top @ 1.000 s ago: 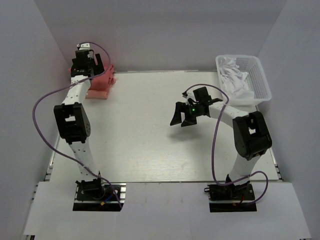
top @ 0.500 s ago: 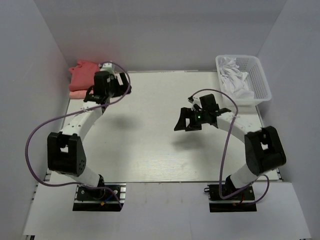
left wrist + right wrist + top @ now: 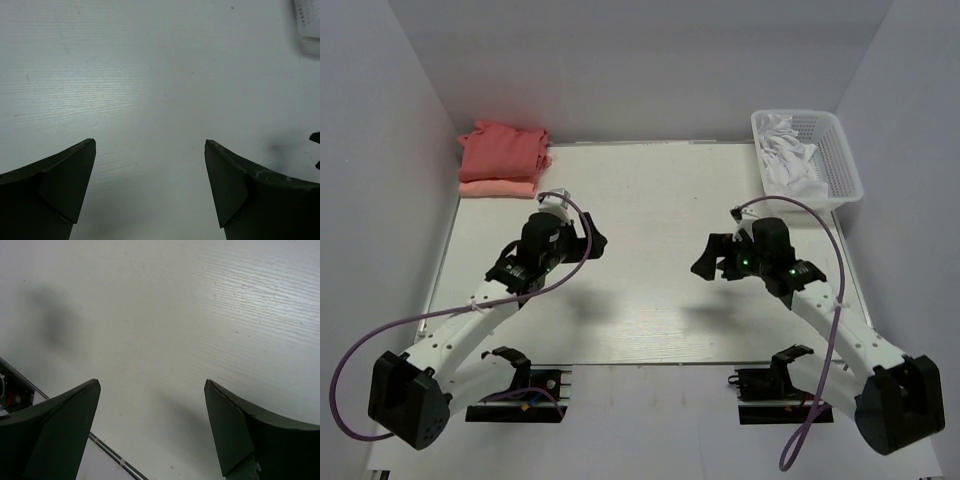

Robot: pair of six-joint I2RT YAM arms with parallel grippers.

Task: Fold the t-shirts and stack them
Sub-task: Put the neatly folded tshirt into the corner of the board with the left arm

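Note:
Two folded t-shirts lie stacked at the table's back left corner. The brick-red t-shirt (image 3: 502, 150) is on top of the salmon-pink t-shirt (image 3: 496, 187). My left gripper (image 3: 588, 235) is open and empty over the middle left of the table, well clear of the stack. My right gripper (image 3: 708, 260) is open and empty over the middle right. The wrist views show only bare white table between the left fingers (image 3: 65, 175) and the right fingers (image 3: 240, 425). Neither wrist view shows a shirt.
A white plastic basket (image 3: 840, 150) with white cloth (image 3: 788, 158) in it stands at the back right corner. White walls close in the table on three sides. The table's near edge with a metal rail (image 3: 107, 450) shows in the right wrist view.
My left arm has left the stack at the back left and drawn back to the middle left. My right arm has moved nearer and a little right. The brick-red shirt is now uncovered.

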